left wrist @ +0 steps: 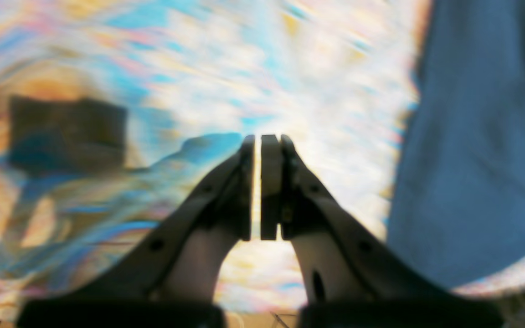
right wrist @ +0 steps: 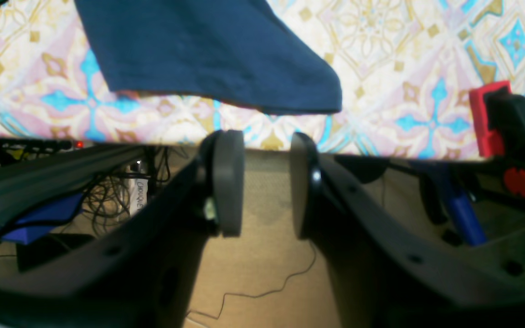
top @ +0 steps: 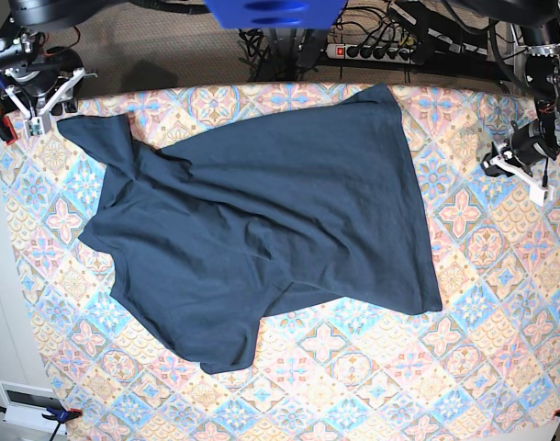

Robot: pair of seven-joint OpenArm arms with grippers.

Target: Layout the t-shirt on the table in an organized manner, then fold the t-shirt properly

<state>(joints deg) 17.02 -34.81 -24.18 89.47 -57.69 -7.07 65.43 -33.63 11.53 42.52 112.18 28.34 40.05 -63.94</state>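
Observation:
The dark navy t-shirt (top: 262, 211) lies spread and rumpled across the patterned table (top: 500, 367), with one sleeve tip reaching the far left corner. There my right gripper (top: 39, 96) hovers just off that sleeve. In the right wrist view the right gripper (right wrist: 267, 146) stands open with nothing between its pads, at the table edge just short of a t-shirt (right wrist: 208, 50) corner. My left gripper (top: 519, 170) hangs over bare cloth at the right edge, clear of the garment. In the blurred left wrist view the left gripper (left wrist: 257, 141) is shut on nothing, with the t-shirt (left wrist: 472, 159) to its right.
A power strip and cables (top: 381, 46) lie on the floor behind the table. A red and black clamp (right wrist: 488, 118) grips the table edge near my right gripper. Another clamp (top: 55, 415) sits at the near left corner.

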